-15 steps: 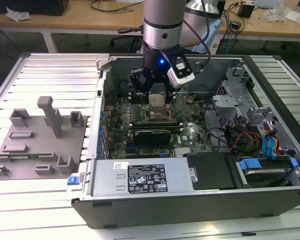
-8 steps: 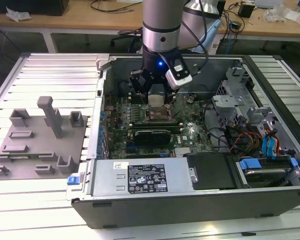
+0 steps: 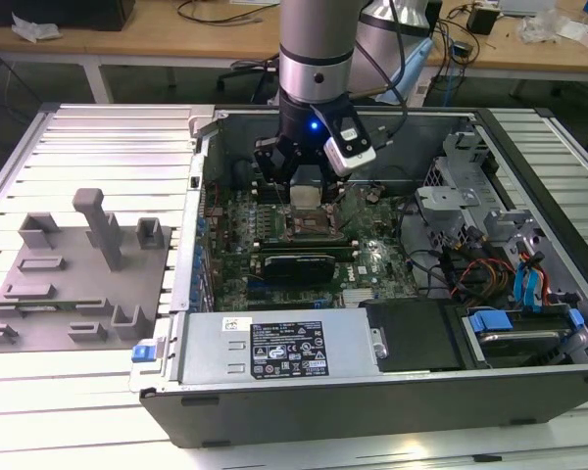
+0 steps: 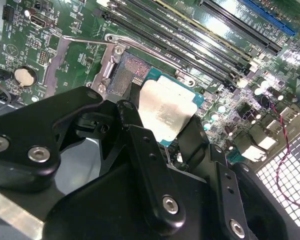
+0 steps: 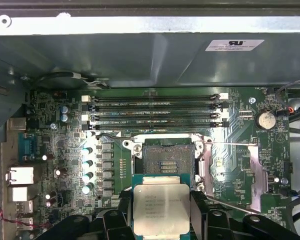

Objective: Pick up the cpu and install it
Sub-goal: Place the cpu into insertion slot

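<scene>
I hold the cpu (image 5: 160, 200) clamped in the gripper (image 5: 161, 212) at the open socket (image 5: 167, 157) (install step); seating demands square alignment

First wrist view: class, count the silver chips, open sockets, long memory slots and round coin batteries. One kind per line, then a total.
1 chip
1 socket
4 memory slots
1 coin battery
Total: 7

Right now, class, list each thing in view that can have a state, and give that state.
cpu: gripped by the pincer, not yet seated.
pincer: shut on the cpu.
socket: open, empty.
computer case: side open.
</scene>
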`<state>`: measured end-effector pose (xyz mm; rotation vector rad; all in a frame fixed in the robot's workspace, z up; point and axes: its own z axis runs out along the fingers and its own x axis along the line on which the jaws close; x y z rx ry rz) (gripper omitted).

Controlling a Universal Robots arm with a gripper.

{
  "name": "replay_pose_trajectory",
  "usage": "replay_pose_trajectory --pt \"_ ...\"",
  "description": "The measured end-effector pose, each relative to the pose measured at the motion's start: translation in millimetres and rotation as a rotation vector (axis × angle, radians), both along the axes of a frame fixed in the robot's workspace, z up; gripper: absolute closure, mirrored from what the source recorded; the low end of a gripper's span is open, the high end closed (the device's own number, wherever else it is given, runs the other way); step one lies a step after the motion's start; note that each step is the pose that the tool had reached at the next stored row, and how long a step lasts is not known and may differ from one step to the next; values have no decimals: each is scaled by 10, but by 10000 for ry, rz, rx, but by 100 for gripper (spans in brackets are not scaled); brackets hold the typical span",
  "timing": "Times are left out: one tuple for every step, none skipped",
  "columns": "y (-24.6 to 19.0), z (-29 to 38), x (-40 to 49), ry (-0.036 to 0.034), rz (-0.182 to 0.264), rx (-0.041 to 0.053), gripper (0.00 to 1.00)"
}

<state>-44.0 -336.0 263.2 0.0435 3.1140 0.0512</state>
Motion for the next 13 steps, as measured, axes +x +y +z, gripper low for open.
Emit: replay_pose_trajectory --pt "0 -1 0 0 0 0 45" --pt "0 -1 0 0 0 0 45" --pt "0 -1 0 0 0 0 45" --pt "0 -2 0 0 0 0 45" --pt "0 -2 0 0 0 0 45" --pt "0 -3 0 0 1 0 45" --pt "0 -3 0 0 -1 0 45" --pt "0 -3 0 0 -46 1 45" --pt "0 -3 0 0 -62 1 45" --pt "0 -3 0 0 -87 1 45" --pt "0 -3 0 -1 -110 0 45" --pt "0 -3 0 0 -136 1 45" --pt "0 -3 0 0 -176 0 45"
